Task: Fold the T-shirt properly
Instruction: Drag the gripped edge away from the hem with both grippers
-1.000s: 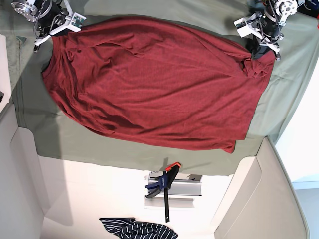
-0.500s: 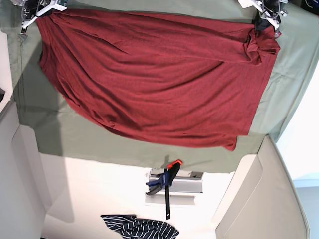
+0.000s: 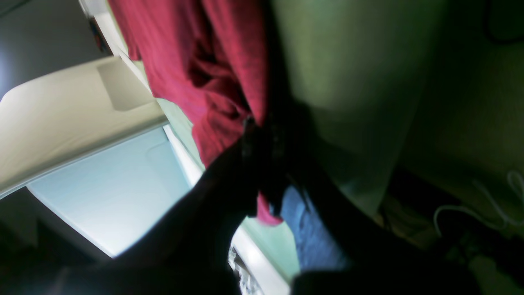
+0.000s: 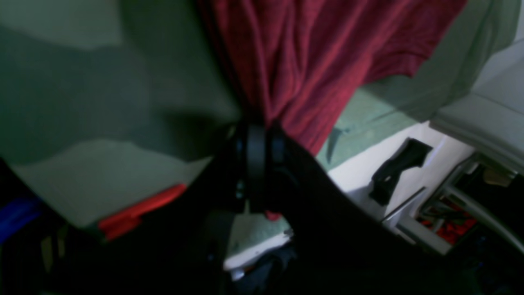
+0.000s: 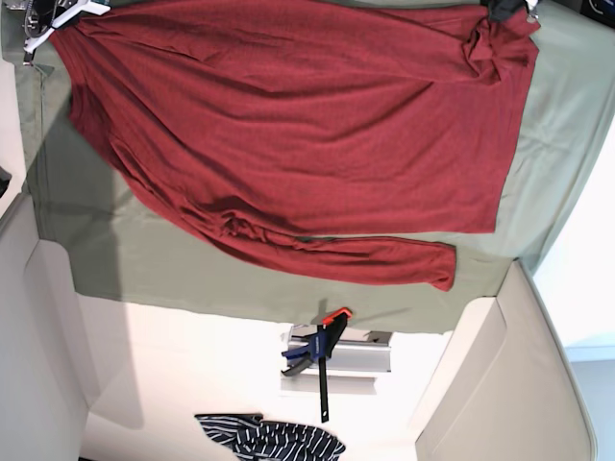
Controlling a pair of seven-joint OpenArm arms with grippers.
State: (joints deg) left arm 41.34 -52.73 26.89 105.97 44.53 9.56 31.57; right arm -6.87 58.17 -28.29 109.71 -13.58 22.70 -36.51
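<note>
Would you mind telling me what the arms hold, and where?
The red T-shirt: left end effector pinches one bunched corner, right end effector the opposite corner.

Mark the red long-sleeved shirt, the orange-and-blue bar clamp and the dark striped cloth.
red long-sleeved shirt (image 5: 307, 125): base view, body panel
orange-and-blue bar clamp (image 5: 321, 379): base view, black bar
dark striped cloth (image 5: 274, 442): base view, its middle
</note>
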